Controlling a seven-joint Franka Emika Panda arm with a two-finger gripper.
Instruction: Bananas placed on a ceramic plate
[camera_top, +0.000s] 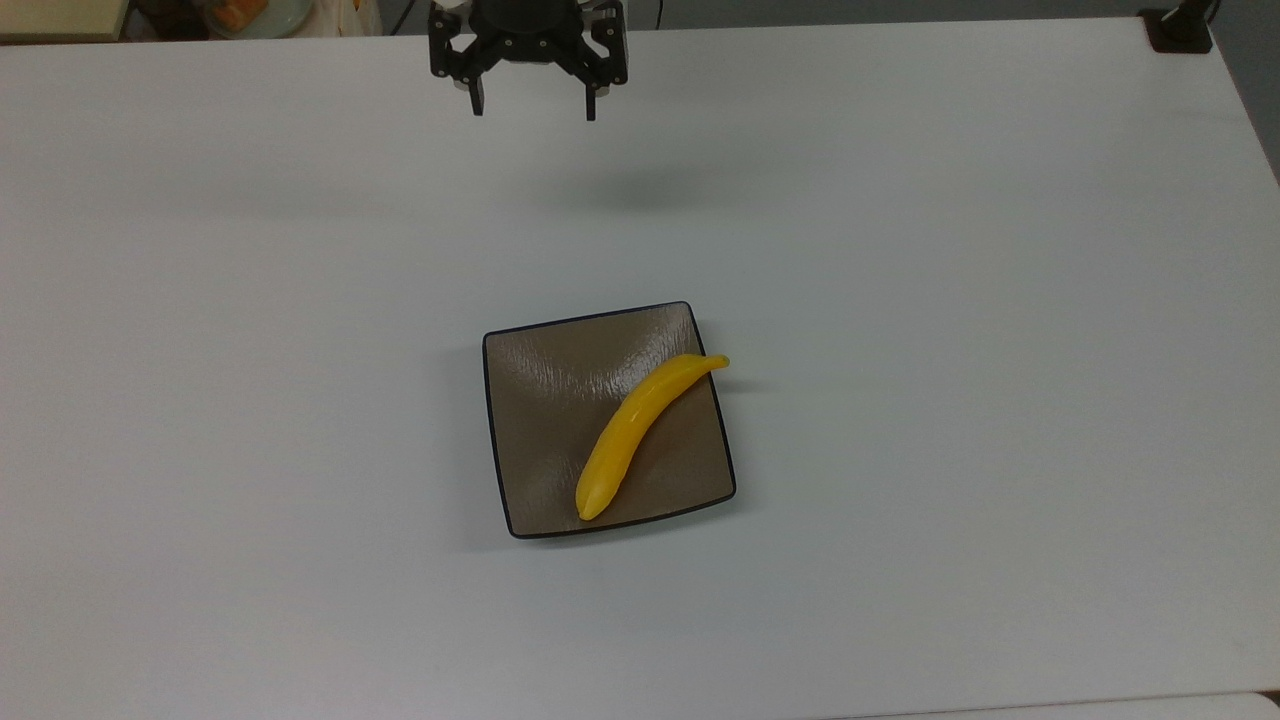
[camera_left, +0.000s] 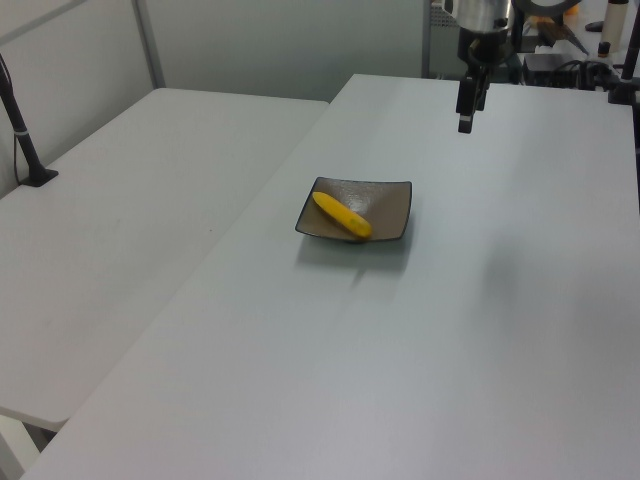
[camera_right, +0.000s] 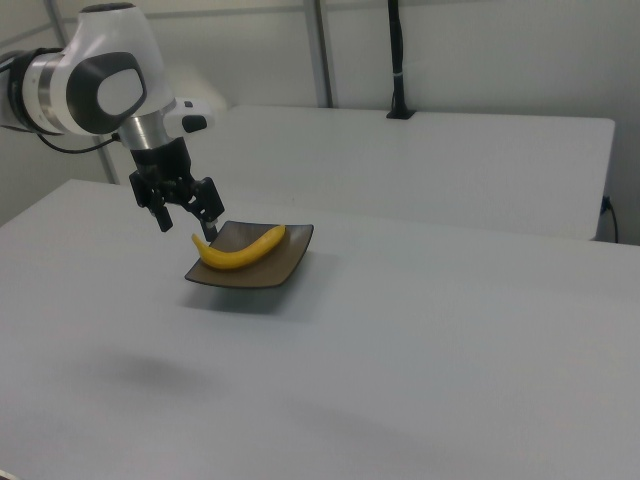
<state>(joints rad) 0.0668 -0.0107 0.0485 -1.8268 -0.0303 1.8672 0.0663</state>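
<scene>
White worktop (camera_top: 950, 300) carries the ceramic plate (camera_top: 545, 370); banana lies diagonally on the plate; gripper (camera_top: 529, 108) hangs well beyond it, spread wide, empty.

A broad white table (camera_top: 960, 300) takes up most of the top view, its matte surface evenly lit with a soft shadow near 12 o'clock. In the left view a second white table (camera_left: 150, 190) stands at 9 o'clock, separated by a narrow seam, with a black post on a clamped base (camera_left: 28, 150) at its edge. Behind it rises a pale grey-green wall (camera_left: 290, 45) with a metal upright (camera_left: 148, 42). In the right view, the same black post (camera_right: 398, 60) stands at 12 o'clock.
</scene>
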